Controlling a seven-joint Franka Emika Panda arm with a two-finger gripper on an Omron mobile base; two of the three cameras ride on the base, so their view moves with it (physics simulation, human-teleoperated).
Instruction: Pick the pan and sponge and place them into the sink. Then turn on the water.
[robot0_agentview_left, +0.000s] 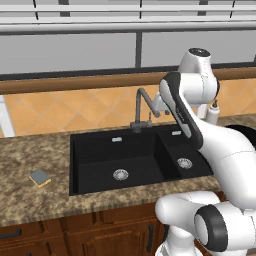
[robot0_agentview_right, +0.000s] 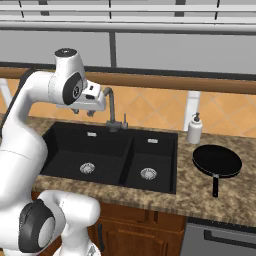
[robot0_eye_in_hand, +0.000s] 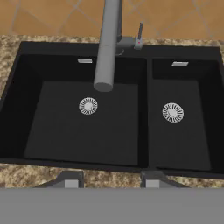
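Gripper (robot0_eye_in_hand: 112, 180) empty, jaws parted, hovering above the sink (robot0_agentview_left: 75, 165) near the faucet (robot0_agentview_left: 141, 107). Sponge (robot0_agentview_left: 40, 177) flat on the counter (robot0_agentview_left: 30, 150), left of the sink: likely light, soft; pinch across its short sides. Both basins bare. Pan (robot0_agentview_right: 217, 161) right of the sink, by the soap bottle (robot0_agentview_right: 194, 128): rigid, probably heavier; grasp the thin handle near the bowl.

A speckled brown granite counter (robot0_agentview_left: 30, 150) runs along a wall tiled in orange diamonds (robot0_agentview_left: 65, 107), capped by a wooden ledge (robot0_agentview_right: 165, 80). Above the ledge are grey window panes (robot0_agentview_left: 70, 50) with pale horizontal blinds (robot0_agentview_right: 150, 15). Below the counter are brown wooden cabinets (robot0_agentview_left: 100, 235) with dark handles.
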